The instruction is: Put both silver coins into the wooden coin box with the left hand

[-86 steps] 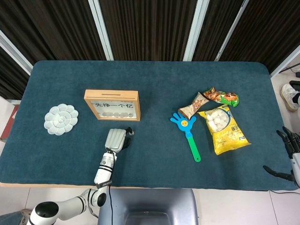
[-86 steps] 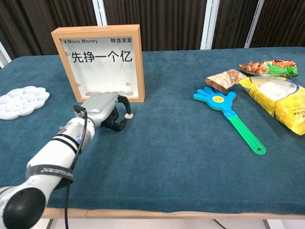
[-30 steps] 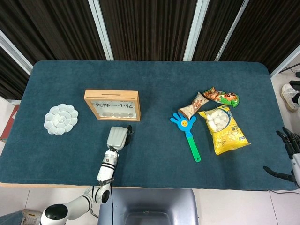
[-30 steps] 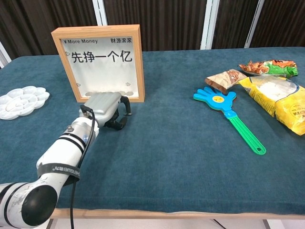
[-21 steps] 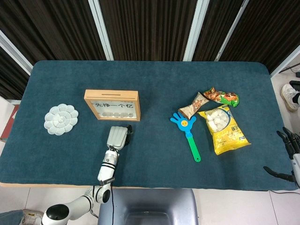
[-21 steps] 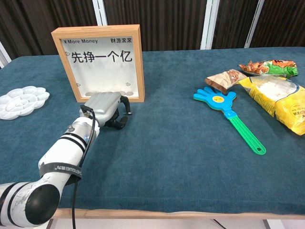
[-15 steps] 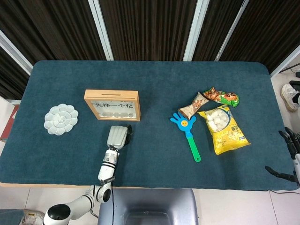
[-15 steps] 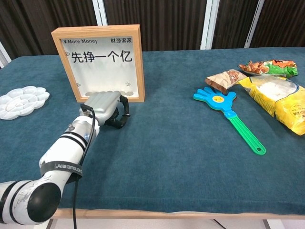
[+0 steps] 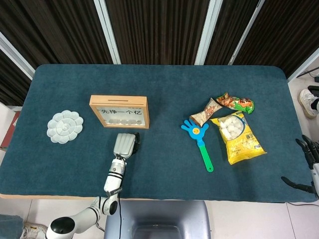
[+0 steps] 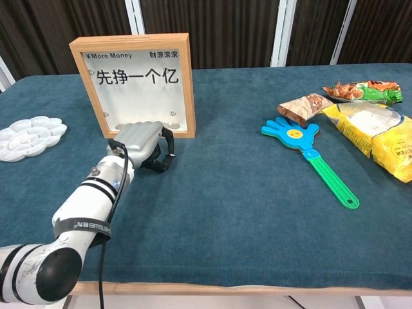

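The wooden coin box (image 10: 187, 84) stands upright on the blue cloth, with a row of coins behind its glass; it also shows in the head view (image 9: 93, 110). My left hand (image 10: 143, 142) lies low on the cloth just in front of the box's base (image 9: 124, 145), fingers curled downward. A small pale speck, perhaps a silver coin (image 10: 171, 155), shows at the fingertips; whether it is pinched is unclear. No other loose coin is visible. My right hand (image 9: 310, 160) hangs off the table's right edge, fingers apart and holding nothing.
A white flower-shaped palette (image 9: 65, 126) sits left of the box. To the right lie a blue hand-shaped clapper (image 9: 200, 142), a yellow snack bag (image 9: 237, 138) and two smaller snack packets (image 9: 206, 111).
My left hand has crept a little farther toward the box's base with its fingers still curled. The right hand has not moved.
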`<act>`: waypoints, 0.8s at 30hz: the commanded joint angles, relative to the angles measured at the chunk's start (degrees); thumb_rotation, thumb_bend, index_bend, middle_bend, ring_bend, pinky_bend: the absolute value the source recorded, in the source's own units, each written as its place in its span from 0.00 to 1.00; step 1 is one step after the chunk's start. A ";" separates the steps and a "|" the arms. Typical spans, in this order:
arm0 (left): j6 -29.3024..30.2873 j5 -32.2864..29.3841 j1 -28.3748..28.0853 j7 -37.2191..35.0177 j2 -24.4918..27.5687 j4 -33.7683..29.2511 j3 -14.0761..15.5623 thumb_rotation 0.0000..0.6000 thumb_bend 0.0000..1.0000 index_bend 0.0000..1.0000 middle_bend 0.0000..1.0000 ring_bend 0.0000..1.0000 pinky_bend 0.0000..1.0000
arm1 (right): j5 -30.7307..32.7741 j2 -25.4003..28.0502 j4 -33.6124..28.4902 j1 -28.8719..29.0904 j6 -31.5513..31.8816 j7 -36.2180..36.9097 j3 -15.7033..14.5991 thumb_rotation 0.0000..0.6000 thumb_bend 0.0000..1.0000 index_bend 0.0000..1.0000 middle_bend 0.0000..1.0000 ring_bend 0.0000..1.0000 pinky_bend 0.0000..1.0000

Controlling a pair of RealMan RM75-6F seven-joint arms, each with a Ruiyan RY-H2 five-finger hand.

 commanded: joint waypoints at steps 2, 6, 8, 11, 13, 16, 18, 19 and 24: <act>0.15 0.05 0.06 0.08 0.11 -0.17 -0.01 1.00 0.43 0.54 1.00 1.00 1.00 | -0.02 -0.01 -0.04 0.02 -0.04 -0.09 -0.01 1.00 0.04 0.00 0.00 0.00 0.00; 0.58 0.19 0.11 0.20 0.50 -0.77 -0.12 1.00 0.43 0.54 1.00 1.00 1.00 | 0.00 -0.05 -0.15 0.12 -0.22 -0.35 -0.01 1.00 0.04 0.00 0.00 0.00 0.00; 0.66 0.22 0.18 0.28 0.68 -1.05 -0.13 1.00 0.43 0.54 1.00 1.00 1.00 | 0.04 -0.05 -0.19 0.14 -0.27 -0.43 0.01 1.00 0.04 0.00 0.00 0.00 0.00; 0.77 0.24 0.25 0.44 0.87 -1.35 -0.17 1.00 0.43 0.54 1.00 1.00 1.00 | 0.04 -0.04 -0.21 0.15 -0.30 -0.47 0.00 1.00 0.04 0.00 0.00 0.00 0.00; 0.81 0.24 0.31 0.57 0.94 -1.49 -0.16 1.00 0.43 0.54 1.00 1.00 1.00 | 0.01 -0.03 -0.22 0.15 -0.29 -0.48 -0.01 1.00 0.04 0.00 0.00 0.00 0.00; 0.71 0.24 0.36 0.72 0.97 -1.64 -0.13 1.00 0.43 0.57 1.00 1.00 1.00 | -0.02 -0.01 -0.21 0.10 -0.20 -0.43 -0.02 1.00 0.04 0.00 0.00 0.00 0.00; 0.74 0.31 0.35 0.64 0.95 -1.71 -0.10 1.00 0.43 0.59 1.00 1.00 1.00 | 0.00 -0.01 -0.20 0.09 -0.18 -0.37 0.00 1.00 0.04 0.00 0.00 0.00 0.00; 0.77 0.34 0.35 0.60 0.94 -1.74 -0.08 1.00 0.43 0.60 1.00 1.00 1.00 | 0.00 0.00 -0.20 0.08 -0.18 -0.35 -0.01 1.00 0.04 0.00 0.00 0.00 0.00; 0.93 0.49 0.38 0.55 1.11 -2.01 -0.07 1.00 0.44 0.62 1.00 1.00 1.00 | 0.01 0.01 -0.17 0.12 -0.26 -0.34 -0.01 1.00 0.04 0.00 0.00 0.00 0.00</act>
